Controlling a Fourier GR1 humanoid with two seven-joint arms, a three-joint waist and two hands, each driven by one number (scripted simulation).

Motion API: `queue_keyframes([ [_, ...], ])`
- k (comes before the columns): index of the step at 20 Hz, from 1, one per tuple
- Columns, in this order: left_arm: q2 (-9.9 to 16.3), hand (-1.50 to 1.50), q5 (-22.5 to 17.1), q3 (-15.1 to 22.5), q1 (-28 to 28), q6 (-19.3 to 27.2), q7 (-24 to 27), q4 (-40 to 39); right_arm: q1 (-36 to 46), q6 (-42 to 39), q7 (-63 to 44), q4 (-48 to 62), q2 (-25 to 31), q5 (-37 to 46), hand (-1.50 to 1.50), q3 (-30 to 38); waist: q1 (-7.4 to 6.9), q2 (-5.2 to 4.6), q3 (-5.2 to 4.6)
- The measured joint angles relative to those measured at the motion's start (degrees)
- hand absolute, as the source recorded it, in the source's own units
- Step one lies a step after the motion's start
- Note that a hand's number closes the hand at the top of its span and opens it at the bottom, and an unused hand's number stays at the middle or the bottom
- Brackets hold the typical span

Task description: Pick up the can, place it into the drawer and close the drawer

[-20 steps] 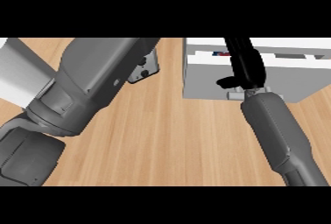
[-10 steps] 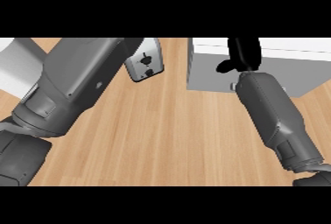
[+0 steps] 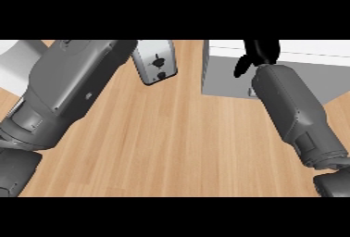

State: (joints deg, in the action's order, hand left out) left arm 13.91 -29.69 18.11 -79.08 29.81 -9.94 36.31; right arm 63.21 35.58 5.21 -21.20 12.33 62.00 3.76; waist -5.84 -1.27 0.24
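My right hand (image 3: 258, 54) sits at the far right of the counter (image 3: 171, 148), over the front face of the drawer unit (image 3: 226, 74). My left forearm (image 3: 61, 92) crosses the counter's left side. A toaster (image 3: 154, 62) stands at the far edge between my left forearm and the drawer unit.

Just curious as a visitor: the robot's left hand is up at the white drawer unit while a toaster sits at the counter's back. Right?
Not quite. The head view shows the right hand at the white drawer unit, not the left. The toaster does sit at the counter's back.
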Motion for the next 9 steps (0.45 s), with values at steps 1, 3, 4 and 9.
queue_keyframes([
  [1, 0.2, -1.50, 0.0, 0.1, 0.4, -0.2, -0.4, 0.8, 0.5, 0.1, 0.1, 0.6, 0.0, 0.1, -1.50, 0.1, -0.09, -0.05, 0.04],
  [3, 1.3, -1.50, -0.2, 0.0, 1.7, -0.9, -0.9, 2.6, 1.2, -0.5, 1.1, 1.5, 0.1, -0.4, -1.50, 0.8, -0.13, -0.13, 0.15],
  [4, 1.7, -1.50, -0.2, 0.0, 2.3, -1.0, -0.9, 3.3, 1.6, -1.0, 2.0, 1.6, 0.0, -1.1, -1.50, 1.4, -0.04, -0.08, 0.15],
  [9, 2.7, -1.50, 0.1, 0.3, 5.3, -0.9, -1.5, 6.9, 3.9, -3.1, 6.9, 0.3, 0.4, -5.4, -1.50, 5.0, 0.35, 0.83, -0.29],
])
